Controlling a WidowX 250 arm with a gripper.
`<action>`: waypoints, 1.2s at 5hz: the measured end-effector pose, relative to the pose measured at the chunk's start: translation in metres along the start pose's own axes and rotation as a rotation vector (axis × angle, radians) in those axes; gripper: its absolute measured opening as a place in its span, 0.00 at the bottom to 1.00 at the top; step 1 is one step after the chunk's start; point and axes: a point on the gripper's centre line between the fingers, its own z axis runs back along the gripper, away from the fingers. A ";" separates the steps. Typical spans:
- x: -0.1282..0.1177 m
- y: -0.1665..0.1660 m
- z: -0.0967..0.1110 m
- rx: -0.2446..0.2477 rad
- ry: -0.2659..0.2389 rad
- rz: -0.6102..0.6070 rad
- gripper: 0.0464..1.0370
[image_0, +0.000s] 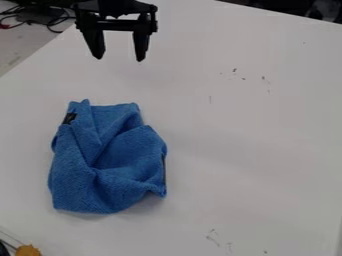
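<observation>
A black two-finger gripper (119, 58) hangs over a white table (254, 125), toward the upper left of the camera view. Its two fingers point down and stand well apart, with a wide gap between their tips, so the tool is released and grasps nothing. The arm comes in from the top edge.

The nearest thing to the gripper is a blue cloth (123, 155), which lies on the left part of the table, lower in the view than the fingertips and apart from them. The cloth is crumpled into a loose heap, longer from top to bottom than from side to side. Soft folds run down from its upper edge and meet near the middle, and one corner sticks out at the lower right. The lower left part lies smoother, with a rounded bottom edge. A small black tag (69, 118) shows at the cloth's upper left edge.

Small dark marks (234, 70) dot the table to the right of the gripper, and more faint scribbles appear near the bottom edge. Beyond the table's upper left edge, black and red cables (59, 22) loop about. In the bottom left corner, a small orange-yellow object (28, 250) is partly cut off by the view's edge.
</observation>
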 end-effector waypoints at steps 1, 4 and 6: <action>-0.005 0.000 -0.013 0.004 0.041 -0.007 0.96; -0.100 0.031 -0.051 0.095 0.153 -0.017 0.96; -0.116 0.039 -0.084 0.133 0.144 -0.012 0.96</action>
